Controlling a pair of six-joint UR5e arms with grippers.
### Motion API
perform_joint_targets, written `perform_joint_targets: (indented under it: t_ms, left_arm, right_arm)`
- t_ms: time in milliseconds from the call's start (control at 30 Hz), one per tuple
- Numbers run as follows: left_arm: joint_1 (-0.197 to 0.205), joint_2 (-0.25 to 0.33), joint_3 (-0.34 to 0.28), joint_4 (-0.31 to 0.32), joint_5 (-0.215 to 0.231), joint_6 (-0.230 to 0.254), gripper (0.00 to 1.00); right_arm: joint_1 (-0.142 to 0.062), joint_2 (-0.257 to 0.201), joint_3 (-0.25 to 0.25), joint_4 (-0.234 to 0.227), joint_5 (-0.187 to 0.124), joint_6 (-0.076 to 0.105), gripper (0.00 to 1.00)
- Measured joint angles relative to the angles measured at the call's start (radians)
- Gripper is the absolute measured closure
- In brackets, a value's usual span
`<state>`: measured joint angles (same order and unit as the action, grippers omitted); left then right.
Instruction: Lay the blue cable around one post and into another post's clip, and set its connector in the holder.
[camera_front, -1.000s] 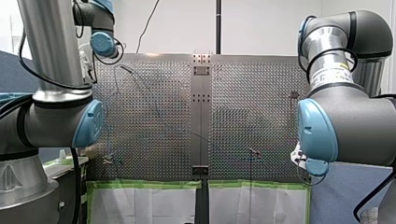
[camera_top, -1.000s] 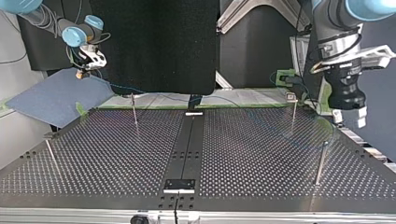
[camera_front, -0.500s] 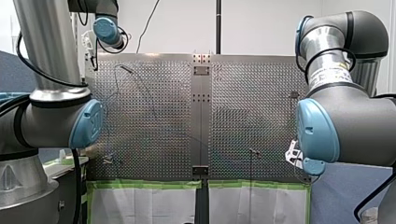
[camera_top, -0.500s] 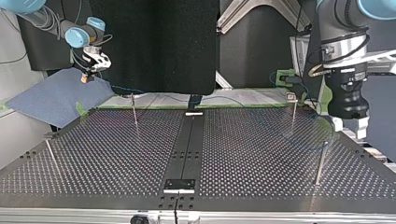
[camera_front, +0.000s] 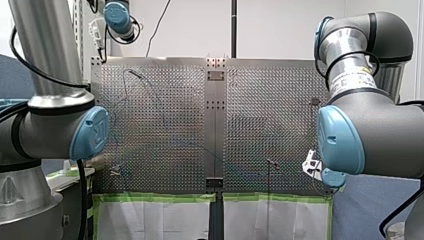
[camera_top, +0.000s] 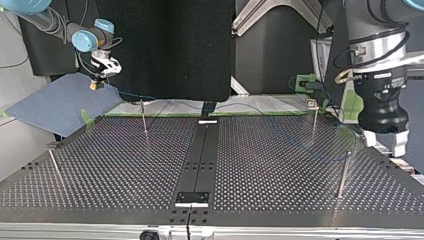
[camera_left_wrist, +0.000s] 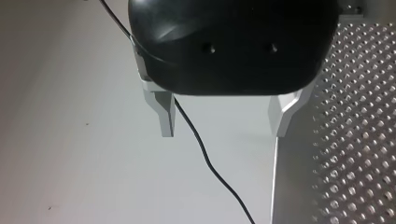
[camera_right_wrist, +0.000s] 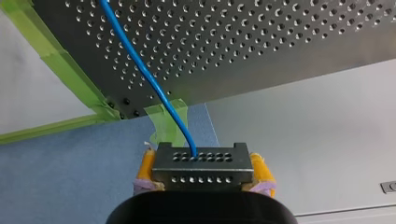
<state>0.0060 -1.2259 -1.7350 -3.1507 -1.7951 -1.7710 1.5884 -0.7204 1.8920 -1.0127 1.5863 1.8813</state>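
Note:
My right gripper (camera_right_wrist: 201, 179) is shut on a grey metal connector (camera_right_wrist: 201, 165), its yellow pads pressing the block's two sides. The blue cable (camera_right_wrist: 140, 70) leaves the connector and runs up across the perforated table (camera_right_wrist: 261, 42). In the top view this gripper (camera_top: 94, 86) hangs beyond the table's far left corner. The cable (camera_top: 131, 95) trails along the far edge and loops near the right posts (camera_top: 314, 120). My left gripper (camera_left_wrist: 224, 123) is open, with bare metal fingers (camera_left_wrist: 167, 119). It hovers off the table's right edge (camera_top: 385, 145).
Thin posts stand at the top view's far left (camera_top: 143, 117), near left (camera_top: 55, 167) and near right (camera_top: 343, 172). A black strip with a bracket (camera_top: 191, 197) runs down the table's middle. Green tape (camera_right_wrist: 60, 70) edges the table. A blue mat (camera_top: 55, 102) lies beyond the far left corner.
In the top view my left gripper has come down and nearer along the right edge. My right gripper, still on the connector, has shifted slightly right and down.

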Motion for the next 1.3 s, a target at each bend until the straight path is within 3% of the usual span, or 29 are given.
perform_joint_targets:
  t_ms: [300,667,1000,1300]
  left_arm:
    - [-0.038,-0.026,0.039,-0.082,-0.046,0.002,0.0]
    - [-0.052,-0.054,-0.008,-0.17,-0.134,0.008,0.0]
    - [-0.05,-0.063,-0.014,-0.256,-0.218,0.006,0.0]
    - [-0.051,-0.064,-0.014,-0.327,-0.225,0.006,0.0]
  right_arm:
    - [0.006,0.0,-0.001,0.0,0.0,0.001,1.0]
    - [0.012,0.0,-0.001,0.002,0.0,0.001,1.0]
    - [0.015,0.0,-0.001,0.002,0.0,-0.001,1.0]
    - [0.018,0.0,-0.003,0.002,0.0,-0.002,1.0]
